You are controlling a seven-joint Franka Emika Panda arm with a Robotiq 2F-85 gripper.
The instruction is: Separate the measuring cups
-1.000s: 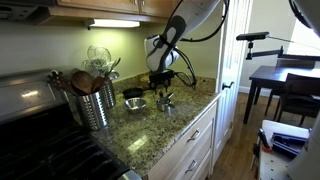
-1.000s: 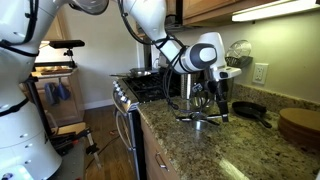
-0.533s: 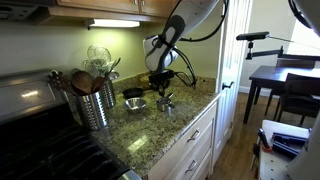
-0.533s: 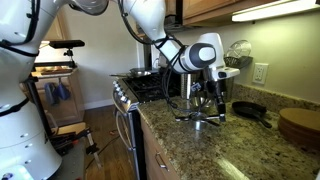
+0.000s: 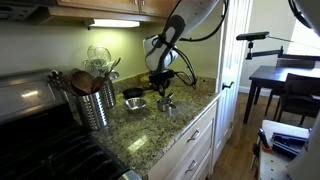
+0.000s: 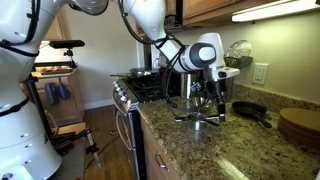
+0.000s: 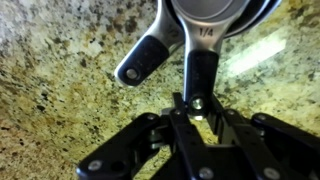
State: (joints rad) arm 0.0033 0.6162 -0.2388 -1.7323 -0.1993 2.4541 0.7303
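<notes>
In the wrist view the stacked silver measuring cups [image 7: 215, 15] lie at the top on the granite counter, with two dark handles fanned out. One handle [image 7: 150, 58] points down-left and is free. The other handle [image 7: 200, 70] runs straight down between my jaws. My gripper [image 7: 197, 103] is shut on the end of that handle. In both exterior views the gripper [image 5: 162, 88] [image 6: 207, 103] reaches down to the counter, just over the measuring cups [image 5: 165, 101] [image 6: 205, 118].
A ribbed steel canister of wooden spoons [image 5: 97, 105] stands by the stove [image 5: 35, 130]. A small metal bowl [image 5: 135, 103] and a black pan [image 6: 250, 110] lie near the cups. A wooden board [image 6: 300, 125] sits further along. The counter edge [image 5: 185, 125] is close.
The jaws have closed onto the measuring cup handle. The arm itself has hardly moved.
</notes>
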